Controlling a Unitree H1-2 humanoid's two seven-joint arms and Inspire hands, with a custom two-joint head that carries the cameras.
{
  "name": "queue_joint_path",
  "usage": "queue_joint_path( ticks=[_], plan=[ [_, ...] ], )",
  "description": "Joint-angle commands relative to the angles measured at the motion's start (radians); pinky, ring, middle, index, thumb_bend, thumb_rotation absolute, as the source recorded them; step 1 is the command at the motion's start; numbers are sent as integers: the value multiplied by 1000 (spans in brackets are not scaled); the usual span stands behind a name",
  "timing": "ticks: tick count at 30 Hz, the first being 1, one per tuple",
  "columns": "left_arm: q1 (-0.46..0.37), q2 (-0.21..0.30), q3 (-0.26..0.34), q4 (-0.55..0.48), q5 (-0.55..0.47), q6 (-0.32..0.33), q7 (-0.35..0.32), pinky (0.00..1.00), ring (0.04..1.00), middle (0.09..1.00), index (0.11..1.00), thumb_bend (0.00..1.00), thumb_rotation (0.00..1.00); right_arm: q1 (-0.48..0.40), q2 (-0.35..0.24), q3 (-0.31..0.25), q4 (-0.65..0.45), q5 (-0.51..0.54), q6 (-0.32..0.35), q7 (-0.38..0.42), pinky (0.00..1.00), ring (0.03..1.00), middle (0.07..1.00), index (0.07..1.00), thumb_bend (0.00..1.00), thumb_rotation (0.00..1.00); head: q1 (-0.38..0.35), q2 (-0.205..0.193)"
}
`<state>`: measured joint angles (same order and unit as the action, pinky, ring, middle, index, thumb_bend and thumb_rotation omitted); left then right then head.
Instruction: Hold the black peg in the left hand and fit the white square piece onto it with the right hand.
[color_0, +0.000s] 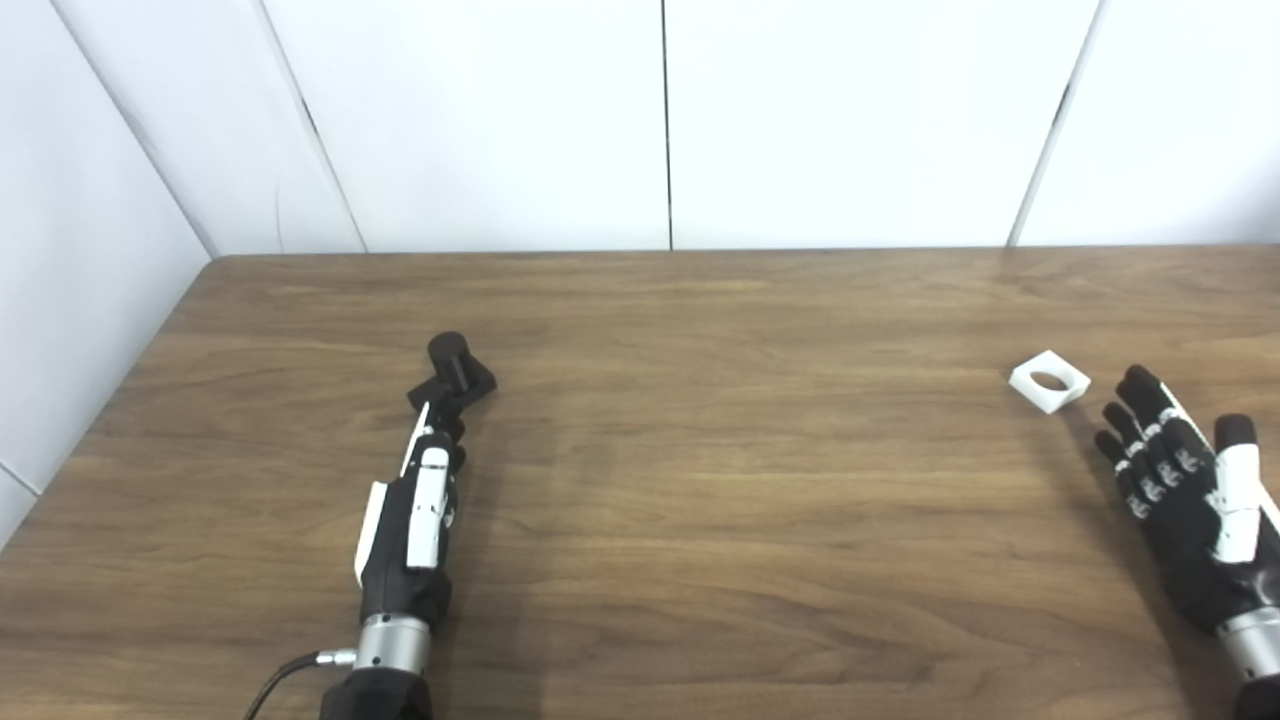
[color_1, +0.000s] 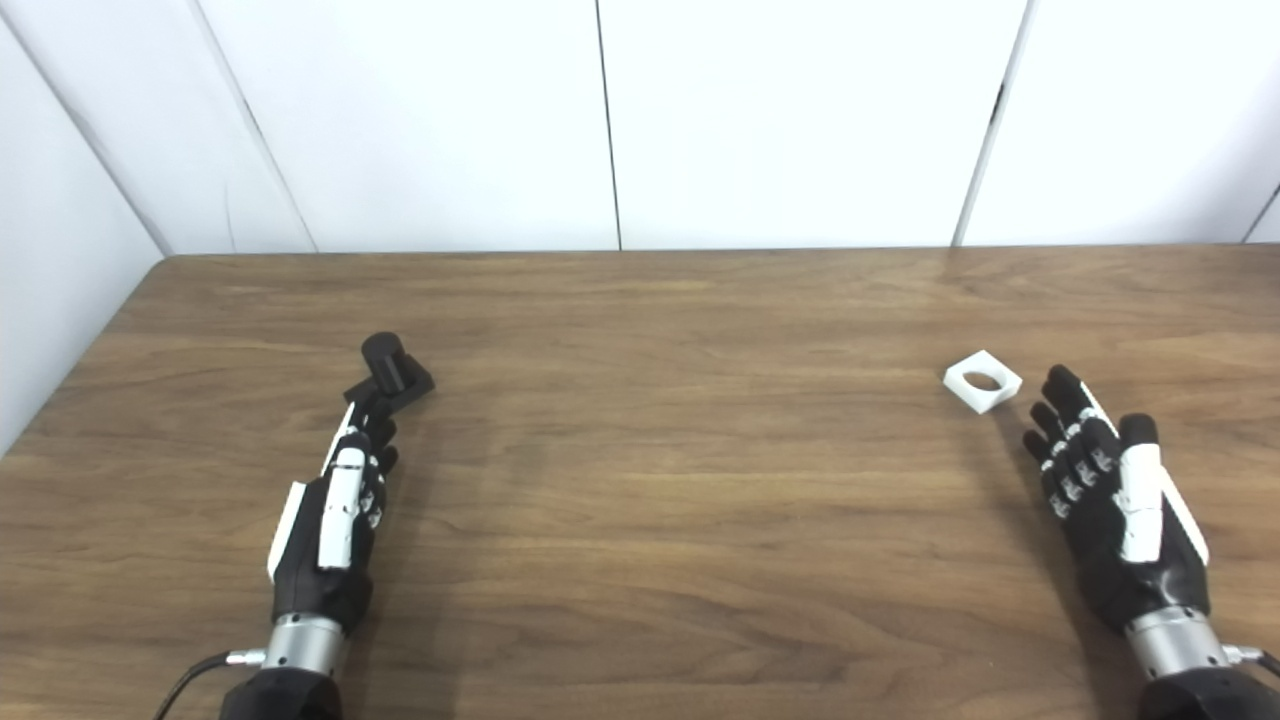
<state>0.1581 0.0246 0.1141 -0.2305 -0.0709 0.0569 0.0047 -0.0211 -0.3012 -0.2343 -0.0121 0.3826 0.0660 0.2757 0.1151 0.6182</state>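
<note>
The black peg (color_0: 458, 368) is a short cylinder on a square black base, standing on the wooden table (color_0: 700, 480) left of centre. My left hand (color_0: 415, 510) lies just below it, fingers stretched out, their tips at the base; it holds nothing. The white square piece (color_0: 1048, 380) with a round hole lies flat on the table at the right. My right hand (color_0: 1185, 490) is open, fingers spread, its fingertips a little below and right of the piece, not touching it. Both also show in the right eye view: the peg (color_1: 392, 372) and the white piece (color_1: 983, 380).
White wall panels (color_0: 660, 120) stand behind the table's far edge. The table's left edge (color_0: 110, 410) runs close to a side wall. A cable (color_0: 285, 675) leaves my left wrist.
</note>
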Motion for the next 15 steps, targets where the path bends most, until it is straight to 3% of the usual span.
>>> queue_joint_path(
  ticks=[1,5,11,15],
  plan=[
    [61,-1,-8,-47,49,-8,19,1000,1000,1000,995,398,757,20,13,7,1,7,-24,8,1000,1000,1000,965,671,1000,1,1],
    [66,5,-23,-69,148,28,44,1000,1000,1000,973,490,679,22,12,11,4,2,-34,15,1000,1000,1000,968,674,1000,1,3],
    [61,2,-15,-102,136,56,33,1000,1000,1000,974,486,607,24,19,13,3,2,-30,12,1000,1000,1000,963,672,1000,3,2],
    [49,21,-23,-127,233,71,54,1000,1000,1000,968,484,594,26,22,15,-1,3,-19,8,1000,1000,1000,961,680,1000,8,2]
  ],
)
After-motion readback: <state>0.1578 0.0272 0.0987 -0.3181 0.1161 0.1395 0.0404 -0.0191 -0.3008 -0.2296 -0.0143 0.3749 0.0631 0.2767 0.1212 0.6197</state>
